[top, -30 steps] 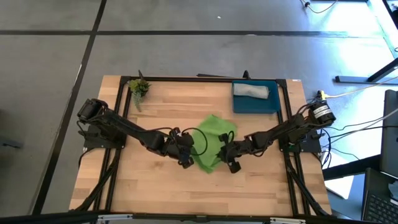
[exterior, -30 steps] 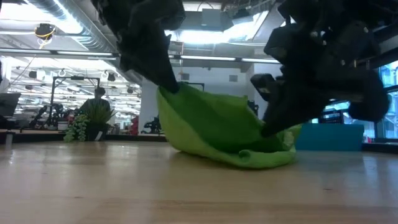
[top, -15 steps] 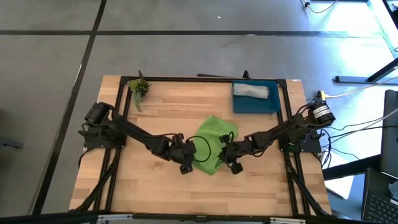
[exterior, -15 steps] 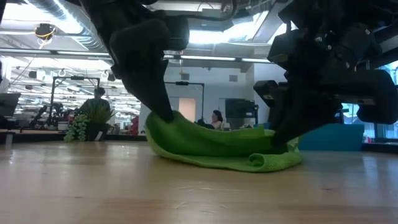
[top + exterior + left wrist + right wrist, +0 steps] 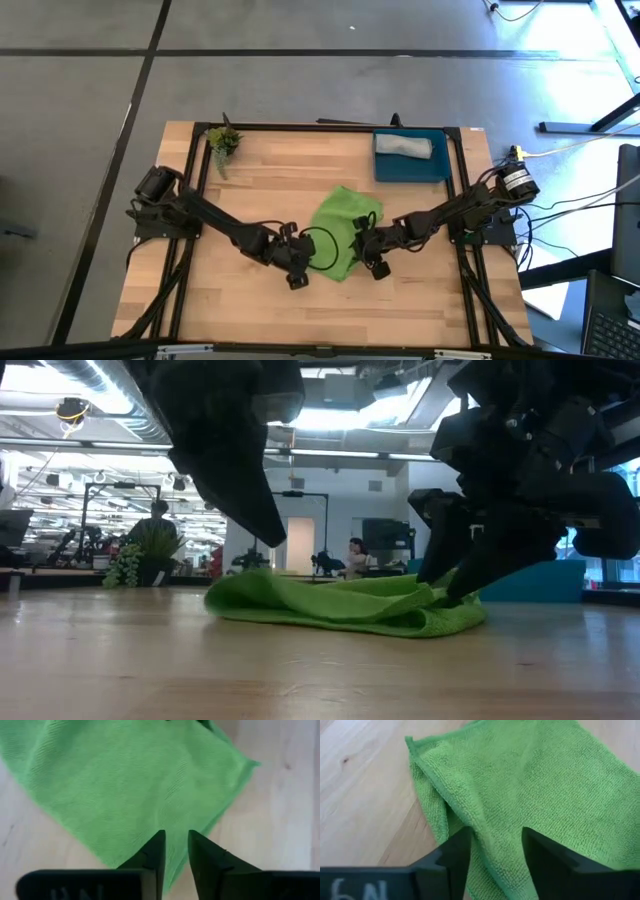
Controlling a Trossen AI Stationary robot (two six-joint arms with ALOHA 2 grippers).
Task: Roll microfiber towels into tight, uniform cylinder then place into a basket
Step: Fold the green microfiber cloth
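Left gripper [image 5: 296,272]: I have it low over the table at the near-left edge of the green towel [image 5: 340,232]. In its wrist view the two fingers [image 5: 154,852] stand a narrow gap apart with the cloth lying flat beneath them; nothing is pinched, so I log it as open and empty.

Green towel: lies spread and slightly rumpled at mid-table between my two grippers. The low view shows it flat on the wood with a folded lip along its right side. Not rolled yet.

Right gripper [image 5: 372,262]: down at the towel's near-right edge. In its wrist view the fingers [image 5: 451,854] are spread wide, and a doubled-over hem of the cloth sits in the gap between them. I judge it open, not gripping.

Table [image 5: 250,310]: pale wood.

Plant [image 5: 223,141]: small pot at the far-left corner, well apart from the work.

Basket [image 5: 410,167]: dark-blue tray at the far right of the table. The grey towel [image 5: 404,146] lies inside it, along its far wall, in a roll.

Step in hand, by my reading: laying the green towel out flat before rolling; one towel appears done, one remains.

Next move calls for: smoothing the folded right hem, then both grippers taking the near edge together and turning it over evenly, so the roll starts tight and straight.
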